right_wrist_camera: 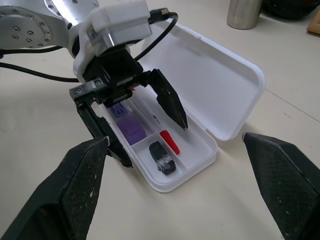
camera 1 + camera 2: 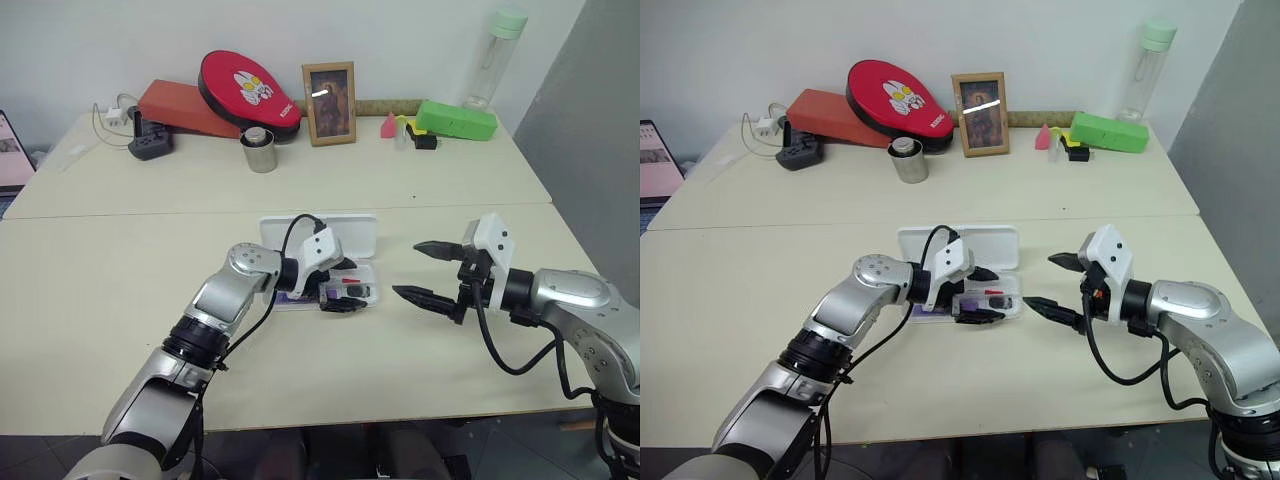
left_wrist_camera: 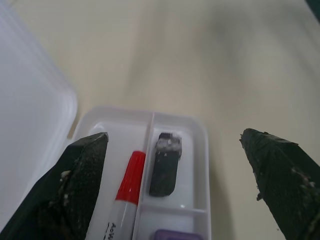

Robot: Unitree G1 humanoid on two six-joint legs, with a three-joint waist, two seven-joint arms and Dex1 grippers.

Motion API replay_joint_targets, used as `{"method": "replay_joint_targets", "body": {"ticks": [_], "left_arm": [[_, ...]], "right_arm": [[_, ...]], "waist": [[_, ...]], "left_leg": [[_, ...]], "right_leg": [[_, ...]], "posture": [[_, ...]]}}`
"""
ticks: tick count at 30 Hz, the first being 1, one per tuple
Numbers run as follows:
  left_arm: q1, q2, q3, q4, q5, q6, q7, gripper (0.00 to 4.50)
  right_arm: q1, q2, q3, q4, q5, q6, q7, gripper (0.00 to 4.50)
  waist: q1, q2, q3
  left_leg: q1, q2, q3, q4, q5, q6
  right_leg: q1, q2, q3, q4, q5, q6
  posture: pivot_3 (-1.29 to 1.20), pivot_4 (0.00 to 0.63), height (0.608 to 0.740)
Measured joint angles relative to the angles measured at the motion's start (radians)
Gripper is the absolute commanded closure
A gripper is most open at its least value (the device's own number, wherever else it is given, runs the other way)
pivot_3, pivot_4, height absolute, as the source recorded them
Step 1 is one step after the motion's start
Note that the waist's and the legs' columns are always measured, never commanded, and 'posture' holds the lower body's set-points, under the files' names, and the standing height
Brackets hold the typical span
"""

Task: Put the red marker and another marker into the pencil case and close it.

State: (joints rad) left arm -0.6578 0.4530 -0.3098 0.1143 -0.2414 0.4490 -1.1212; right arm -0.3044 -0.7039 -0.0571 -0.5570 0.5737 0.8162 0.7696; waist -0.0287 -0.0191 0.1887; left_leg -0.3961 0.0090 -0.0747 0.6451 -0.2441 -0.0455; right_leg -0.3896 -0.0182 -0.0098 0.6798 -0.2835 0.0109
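The white pencil case (image 2: 335, 235) lies open mid-table, its lid (image 1: 220, 85) tilted up behind the tray. Inside it lie the red marker (image 3: 131, 177), with its red cap (image 1: 170, 141) showing, and a purple block (image 1: 131, 129) beside it. A small black stub (image 3: 165, 165) sits in the end compartment. My left gripper (image 2: 348, 285) hovers just over the tray, open, with nothing between its fingers (image 3: 75, 190). To the right of the case, my right gripper (image 2: 408, 268) stands open and empty above the table, pointing at the case.
Along the back of the table stand a steel cup (image 2: 259, 150), a picture frame (image 2: 329, 103), a red round pad (image 2: 247, 92) on a red box (image 2: 180, 105), a black game controller, a white plug, a lime-green box (image 2: 456, 119) and a clear bottle (image 2: 494, 55).
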Motion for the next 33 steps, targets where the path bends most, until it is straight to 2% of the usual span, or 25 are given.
{"method": "replay_joint_targets", "body": {"ticks": [5,7,10,13,16,17,18,19,21,23,30,33], "left_arm": [[-0.019,-0.004,0.082,-0.101,-0.108,0.106,0.005,0.04],[-0.076,0.007,0.121,-0.127,-0.151,0.136,-0.004,0.04],[-0.202,0.030,0.195,-0.089,-0.163,0.128,0.001,0.04],[-0.274,0.041,0.210,0.029,-0.154,0.091,-0.003,0.04],[-0.334,0.078,0.197,0.214,-0.078,-0.007,-0.008,0.47],[-0.356,0.092,0.189,0.301,-0.036,-0.056,-0.006,0.81],[-0.373,0.098,0.180,0.375,-0.002,-0.098,-0.004,0.89],[-0.384,0.098,0.176,0.431,0.019,-0.127,-0.005,1.21],[-0.396,0.096,0.168,0.510,0.044,-0.169,-0.011,1.48],[-0.423,0.091,0.156,0.636,0.098,-0.242,-0.001,1.93],[-0.460,0.070,0.149,0.827,0.171,-0.357,-0.003,3.40],[-0.468,0.067,0.149,0.842,0.176,-0.377,-0.023,4.00]], "right_arm": [[-0.017,0.013,-0.029,0.001,0.063,0.002,0.001,0.00],[-0.049,0.016,-0.065,-0.008,0.108,0.002,0.000,0.00],[-0.074,0.015,-0.085,-0.008,0.136,0.000,-0.005,0.00],[-0.075,0.014,-0.084,-0.003,0.137,0.000,-0.007,0.00],[-0.077,0.014,-0.078,0.010,0.135,-0.003,-0.008,0.00],[-0.077,0.014,-0.076,0.014,0.132,-0.004,-0.009,0.00],[-0.078,0.013,-0.076,0.015,0.129,-0.005,-0.010,0.00],[-0.080,0.013,-0.074,0.015,0.127,-0.007,-0.011,0.00],[-0.081,0.013,-0.073,0.015,0.123,-0.013,-0.011,0.00],[-0.083,0.013,-0.068,0.015,0.116,-0.021,-0.012,0.00],[-0.086,0.013,-0.060,0.016,0.113,-0.026,-0.015,0.00],[-0.090,0.010,-0.060,0.016,0.113,-0.026,-0.017,0.00]], "waist": [[-0.001,0.000,0.000],[0.000,0.000,0.000],[0.000,0.000,0.000],[0.000,0.000,0.000],[-0.003,0.000,0.000],[-0.003,0.000,0.000],[-0.002,0.000,0.000],[-0.001,0.000,0.000],[0.000,0.000,0.000],[0.000,0.000,0.000],[0.000,0.000,0.000],[0.000,0.000,0.000]], "left_leg": [[0.000,0.001,0.000,0.000,0.000,0.000],[0.000,0.000,0.000,0.000,0.000,0.000],[0.001,-0.001,0.000,0.000,0.000,0.000],[0.001,-0.002,0.001,0.000,0.000,0.000],[0.001,-0.002,0.001,0.000,0.000,0.000],[0.001,-0.002,0.001,0.000,0.000,0.000],[0.001,-0.002,0.001,0.000,0.000,0.000],[0.000,-0.002,0.001,0.000,0.000,0.000],[-0.001,-0.002,0.001,0.000,0.000,0.000],[-0.002,-0.003,0.001,0.001,0.000,0.000],[-0.002,-0.003,0.001,0.001,0.000,0.000],[-0.002,-0.002,0.001,0.000,0.000,0.000]], "right_leg": [[0.000,0.000,0.000,0.000,0.000,0.000],[0.000,0.000,-0.001,0.000,0.000,0.000],[0.001,0.000,0.000,0.000,0.000,0.000],[0.001,0.000,-0.001,0.000,0.000,0.000],[0.000,0.001,0.000,0.001,0.000,0.000],[0.000,0.001,0.000,0.001,0.000,0.000],[0.000,0.001,-0.001,0.000,0.000,0.000],[0.000,0.001,-0.001,0.000,0.000,0.000],[-0.001,0.000,-0.001,0.000,0.000,0.000],[-0.001,0.000,-0.001,0.000,0.000,0.000],[-0.002,0.000,-0.001,0.000,0.000,0.000],[-0.002,0.000,-0.001,0.000,0.000,0.000]], "posture": [[0.00,0.150,0.740],[0.00,0.150,0.740],[0.00,0.150,0.740],[0.00,0.150,0.740],[0.00,0.150,0.740],[0.00,0.150,0.740],[0.00,0.150,0.740],[0.00,0.150,0.740],[0.00,0.150,0.740],[0.00,0.150,0.740],[0.00,0.150,0.740],[0.00,0.150,0.740]]}}
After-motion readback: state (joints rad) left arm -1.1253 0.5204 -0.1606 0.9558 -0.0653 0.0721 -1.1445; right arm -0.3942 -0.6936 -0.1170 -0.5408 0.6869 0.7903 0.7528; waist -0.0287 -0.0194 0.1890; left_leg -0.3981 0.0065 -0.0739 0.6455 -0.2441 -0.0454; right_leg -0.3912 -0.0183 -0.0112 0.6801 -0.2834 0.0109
